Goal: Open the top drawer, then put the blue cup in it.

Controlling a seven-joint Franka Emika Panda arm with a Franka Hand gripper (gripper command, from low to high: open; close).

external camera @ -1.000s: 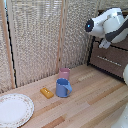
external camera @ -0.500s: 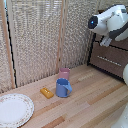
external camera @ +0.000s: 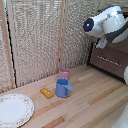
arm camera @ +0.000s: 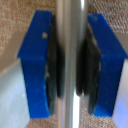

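My arm reaches in from the exterior view's right, its white wrist held high. In the wrist view my gripper (arm camera: 70,65) shows two blue fingers (arm camera: 37,65) with dark pads pressed against a silver bar handle (arm camera: 70,30), one on each side.

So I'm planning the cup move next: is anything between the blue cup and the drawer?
Nothing visible on the bare wood between the blue cup and the dresser; the pink cup sits just behind it. The gripper grips the drawer handle.
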